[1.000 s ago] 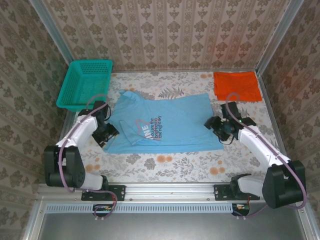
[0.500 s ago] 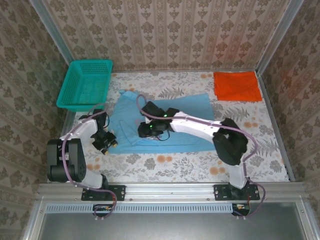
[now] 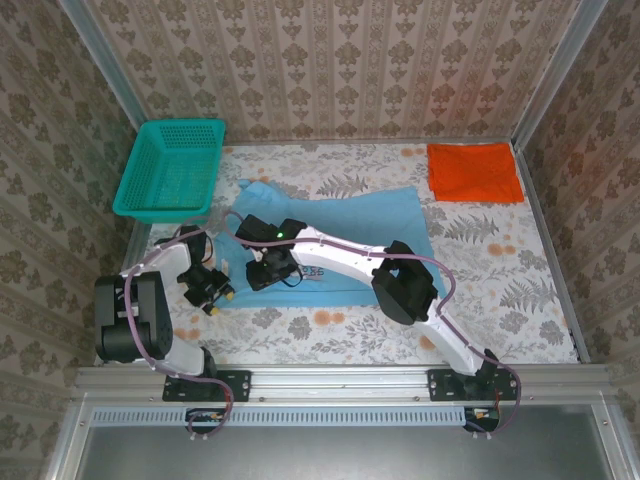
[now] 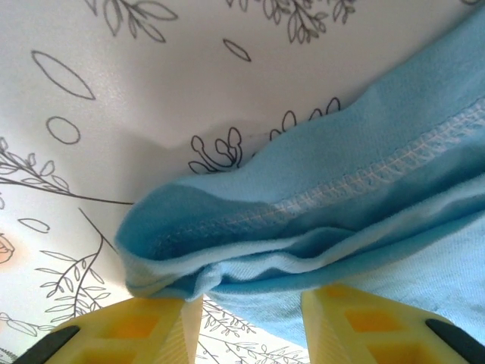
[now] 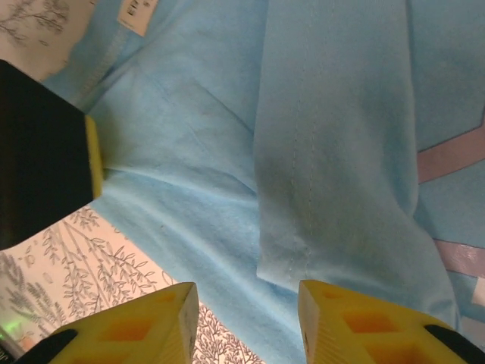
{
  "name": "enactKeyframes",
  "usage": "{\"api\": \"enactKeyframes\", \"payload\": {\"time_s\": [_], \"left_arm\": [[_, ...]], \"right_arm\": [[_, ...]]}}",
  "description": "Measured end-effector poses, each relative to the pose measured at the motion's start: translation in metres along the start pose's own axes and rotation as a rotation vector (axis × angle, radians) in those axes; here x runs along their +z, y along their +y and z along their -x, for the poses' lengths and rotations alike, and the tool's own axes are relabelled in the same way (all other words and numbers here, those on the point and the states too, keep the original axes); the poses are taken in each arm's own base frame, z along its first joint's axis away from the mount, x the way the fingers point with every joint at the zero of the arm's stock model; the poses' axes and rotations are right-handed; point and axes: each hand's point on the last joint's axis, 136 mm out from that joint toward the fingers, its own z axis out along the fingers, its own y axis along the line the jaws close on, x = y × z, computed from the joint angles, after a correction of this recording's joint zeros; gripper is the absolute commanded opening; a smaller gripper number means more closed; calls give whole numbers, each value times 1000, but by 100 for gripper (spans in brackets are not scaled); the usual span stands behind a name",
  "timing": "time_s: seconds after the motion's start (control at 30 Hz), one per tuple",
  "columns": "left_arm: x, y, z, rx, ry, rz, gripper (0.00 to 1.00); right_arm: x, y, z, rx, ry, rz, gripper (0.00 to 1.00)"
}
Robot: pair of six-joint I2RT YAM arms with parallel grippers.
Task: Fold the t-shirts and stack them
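Observation:
The light blue t-shirt (image 3: 372, 216) lies spread across the middle of the table, its chest print partly hidden under my right arm. The orange-red t-shirt (image 3: 475, 171) lies folded at the back right corner. My right gripper (image 3: 263, 272) reaches across to the blue shirt's left part. It stands open (image 5: 248, 292) just above a folded sleeve flap (image 5: 333, 114). My left gripper (image 3: 212, 292) is at the shirt's near left corner. In the left wrist view it is open (image 4: 250, 303), with the bunched blue hem (image 4: 303, 205) right at its fingertips.
A teal mesh basket (image 3: 172, 166) stands at the back left, beside the blue shirt's upper corner. The floral tablecloth (image 3: 520, 290) is partly bare on the right half. My two grippers are close together; the left one's black body (image 5: 38, 152) shows in the right wrist view.
My right arm has swung from the shirt's right edge all the way across to its left part. My left gripper has shifted slightly toward the near edge, at the shirt's corner.

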Motion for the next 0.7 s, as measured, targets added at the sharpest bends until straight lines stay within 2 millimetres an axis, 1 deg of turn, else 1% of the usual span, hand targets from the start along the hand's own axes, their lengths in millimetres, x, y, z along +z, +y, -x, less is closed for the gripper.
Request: {"api": "enactKeyframes", "payload": {"time_s": [0.2, 0.33, 0.43, 0.57, 0.7], "left_arm": [[0, 0, 0, 7, 6, -9, 40], [0, 0, 0, 14, 7, -9, 40], [0, 0, 0, 16, 7, -8, 40], [1, 0, 0, 21, 10, -6, 40], [1, 0, 0, 24, 14, -2, 40]], "right_arm": [[16, -2, 0, -13, 41, -40, 44], [24, -6, 2, -24, 59, -72, 41], [29, -10, -1, -26, 76, -105, 39], [33, -18, -7, -27, 98, -150, 38], [33, -22, -9, -30, 105, -174, 33]]}}
